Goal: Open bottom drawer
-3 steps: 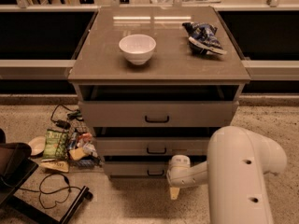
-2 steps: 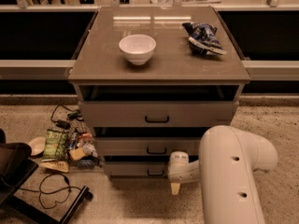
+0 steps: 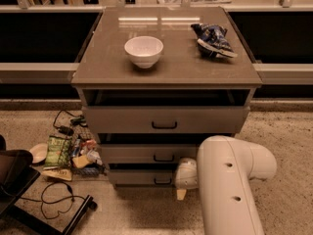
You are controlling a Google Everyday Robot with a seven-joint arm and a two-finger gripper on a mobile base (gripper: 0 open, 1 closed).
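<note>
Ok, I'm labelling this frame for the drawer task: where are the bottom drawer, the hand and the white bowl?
bottom drawer [image 3: 139, 176], camera view, middle of its front panel.
hand [image 3: 181, 194], camera view, its tip, low by the bottom drawer's right end.
white bowl [image 3: 144, 47], camera view, middle of its inside.

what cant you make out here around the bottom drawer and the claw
All in the camera view:
- The claw, at the bottom drawer's right end: partly hidden by the white arm; contact with the handle unclear.
- Inside of the bottom drawer: covered by the middle drawer above.
- Packets on the floor, left: too small to identify.
- Arm's lower part: cut off by the bottom edge.
</note>
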